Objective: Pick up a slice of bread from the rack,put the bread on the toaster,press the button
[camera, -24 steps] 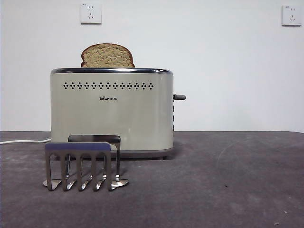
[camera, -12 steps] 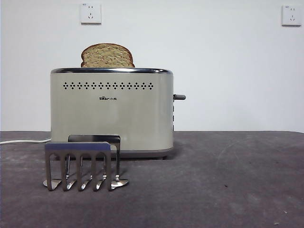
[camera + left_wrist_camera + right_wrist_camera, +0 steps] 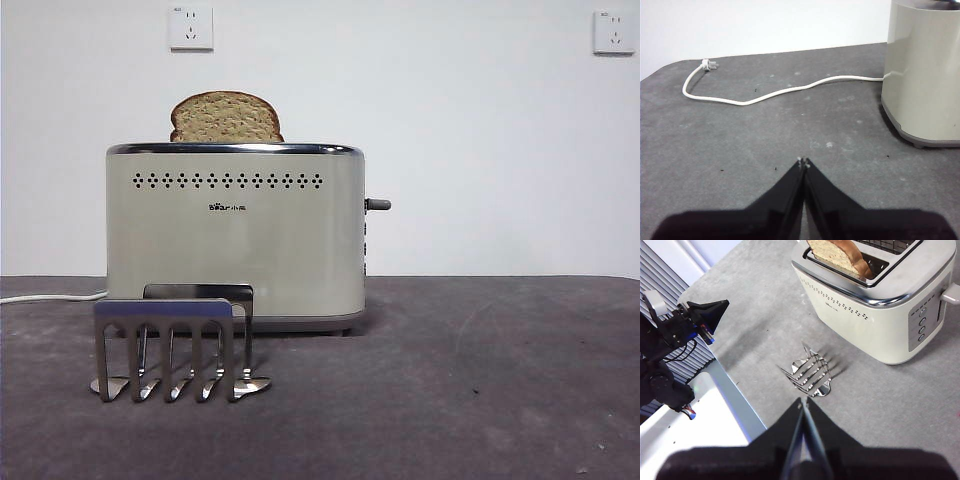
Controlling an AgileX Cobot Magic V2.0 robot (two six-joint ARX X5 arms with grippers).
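Nothing has shifted across the last second in the front view: every object sits exactly where it did, and neither arm shows there at all. Nearest the camera, at about seven o'clock in the front view, the rack (image 3: 172, 345) stands empty on the dark grey table (image 3: 480, 380), its comb plates bare. Just behind it, toward ten o'clock, the toaster (image 3: 235, 235) holds the slice of bread (image 3: 225, 118), which stands upright in a slot toward the toaster's left end, with only its rounded top showing above the chrome rim. The lever (image 3: 378, 204) juts from the toaster's right side at about three o'clock of its body and looks to be riding high, so I judge the button has not been pressed. Beyond all this, two wall sockets (image 3: 191, 27) sit on the white wall near eleven and two o'clock. The right gripper (image 3: 802, 402) hangs high above the rack, jaws pressed together and holding nothing; the left gripper (image 3: 803, 162) is likewise clenched and empty, low over the table beside the toaster's white power cord (image 3: 765, 92), whose plug lies loose. The stillness suggests a pause between steps: bread delivered, pressing the button remains, and the right arm seems better placed for it.
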